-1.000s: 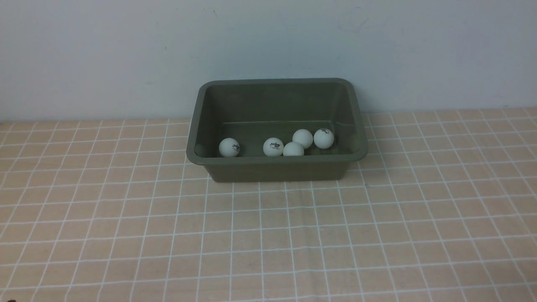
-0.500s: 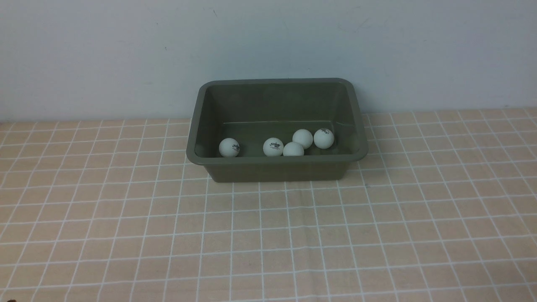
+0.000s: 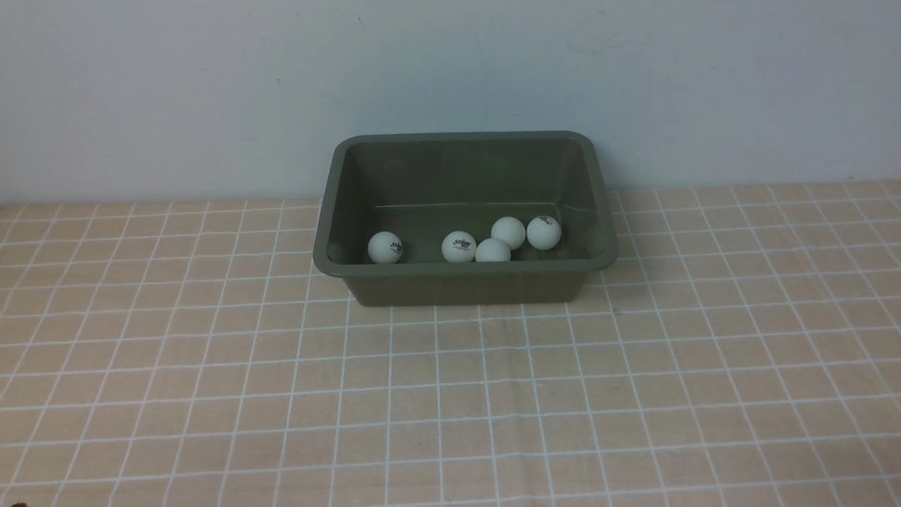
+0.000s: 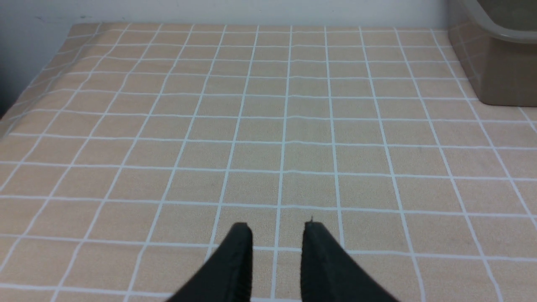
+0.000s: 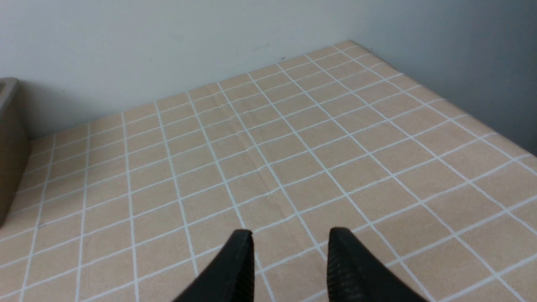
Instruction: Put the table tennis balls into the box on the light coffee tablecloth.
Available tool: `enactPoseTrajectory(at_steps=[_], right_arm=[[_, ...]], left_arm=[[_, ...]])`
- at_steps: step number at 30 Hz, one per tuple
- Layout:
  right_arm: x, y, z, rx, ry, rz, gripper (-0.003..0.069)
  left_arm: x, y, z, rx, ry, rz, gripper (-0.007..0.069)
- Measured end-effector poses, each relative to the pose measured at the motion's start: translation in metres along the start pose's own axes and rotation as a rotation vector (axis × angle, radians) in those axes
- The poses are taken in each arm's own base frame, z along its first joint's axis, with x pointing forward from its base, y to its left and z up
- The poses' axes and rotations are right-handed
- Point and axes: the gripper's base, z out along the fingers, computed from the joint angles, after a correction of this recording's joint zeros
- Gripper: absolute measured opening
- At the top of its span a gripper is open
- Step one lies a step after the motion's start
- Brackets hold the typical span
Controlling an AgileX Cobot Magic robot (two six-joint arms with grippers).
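The olive-grey box [image 3: 464,280] stands on the light coffee tablecloth [image 3: 450,401] by the back wall. Several white table tennis balls lie inside along its near wall: one alone [image 3: 384,247] on the left, the others clustered around one ball [image 3: 492,251] toward the right. Neither arm shows in the front view. My left gripper [image 4: 277,228] hovers over bare cloth, slightly open and empty, with the box [image 4: 499,79] off at the frame's corner. My right gripper [image 5: 290,235] is partly open and empty over bare cloth, with the box's side [image 5: 8,159] at the frame's edge.
A pale wall [image 3: 450,70] rises right behind the box. The cloth's left edge [image 4: 25,96] and its right edge [image 5: 440,88] drop off beside darker wall surfaces. No balls lie on the cloth in any view.
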Motion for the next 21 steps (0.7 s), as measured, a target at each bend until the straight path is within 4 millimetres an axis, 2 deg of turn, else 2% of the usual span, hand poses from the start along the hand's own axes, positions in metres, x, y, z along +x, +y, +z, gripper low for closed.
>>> enactPoseTrajectory(at_steps=[14, 21], right_arm=[[0.003, 0.013, -0.001, -0.178, -0.008, -0.294, 0.0232], [0.004, 0.015, -0.002, -0.199, 0.000, -0.330, 0.0232]], left_arm=[[0.000, 0.000, 0.000, 0.000, -0.001, 0.000, 0.0120], [0.000, 0.000, 0.000, 0.000, -0.001, 0.002, 0.0120]])
